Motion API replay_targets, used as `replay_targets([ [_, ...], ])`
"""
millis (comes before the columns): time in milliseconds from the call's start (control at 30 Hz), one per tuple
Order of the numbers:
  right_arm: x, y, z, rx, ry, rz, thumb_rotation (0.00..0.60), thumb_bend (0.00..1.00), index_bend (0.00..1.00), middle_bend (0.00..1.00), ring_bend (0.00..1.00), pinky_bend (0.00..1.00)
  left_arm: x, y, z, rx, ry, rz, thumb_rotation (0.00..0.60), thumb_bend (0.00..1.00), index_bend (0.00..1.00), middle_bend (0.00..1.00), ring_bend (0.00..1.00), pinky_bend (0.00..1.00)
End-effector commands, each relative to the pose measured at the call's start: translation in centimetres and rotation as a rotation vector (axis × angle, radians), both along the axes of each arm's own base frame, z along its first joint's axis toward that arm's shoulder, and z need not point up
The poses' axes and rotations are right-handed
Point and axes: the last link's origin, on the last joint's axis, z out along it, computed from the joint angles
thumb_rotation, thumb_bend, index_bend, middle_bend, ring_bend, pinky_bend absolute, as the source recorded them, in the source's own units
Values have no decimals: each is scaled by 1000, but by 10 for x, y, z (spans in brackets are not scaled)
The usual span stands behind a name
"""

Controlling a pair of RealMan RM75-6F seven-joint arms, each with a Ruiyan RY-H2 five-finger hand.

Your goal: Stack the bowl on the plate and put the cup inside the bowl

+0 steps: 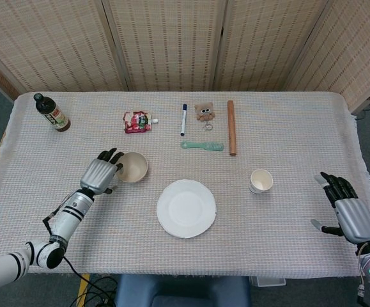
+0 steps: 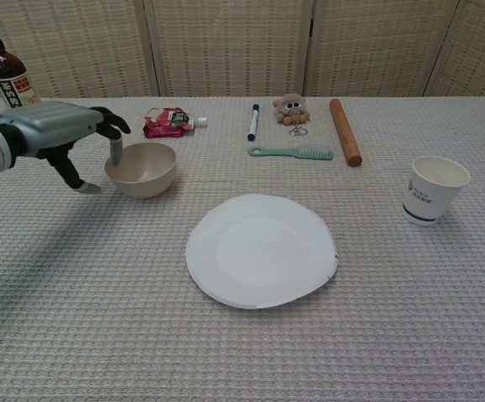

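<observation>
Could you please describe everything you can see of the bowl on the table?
The bowl is small, round and cream-coloured, matte like plastic or ceramic, upright and empty. It sits on the woven tablecloth, left of and behind the white plate, apart from it. The left hand is at its left rim, fingertips at or over the edge; no grip shows.

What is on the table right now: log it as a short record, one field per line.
bowl: beige bowl, upright, left of the plate, not stacked
plate: white plate, bare, table centre
cup: paper cup, upright, right of the plate
left robot hand: left robot hand at the bowl's left rim, fingers spread, nothing held
right robot hand: right robot hand open, at the table's right edge
back row: sauce bottle, red pouch, marker, plush toy, green comb, rolling pin
</observation>
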Motion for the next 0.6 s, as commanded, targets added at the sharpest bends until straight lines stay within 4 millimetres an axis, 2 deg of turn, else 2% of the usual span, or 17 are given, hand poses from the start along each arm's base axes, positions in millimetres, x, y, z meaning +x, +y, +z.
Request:
replay_targets([
  [33,0,1,0,2,1,1,600,189,0,0,0,0,2,2,-6,-3,-17,-13,600,259,478,165,0,163],
  [600,-3,-3,3,-9,7,-19,600,190,0,0,0,0,3,17,-25,-24,-38,-27,600,259,555,181,0,163],
])
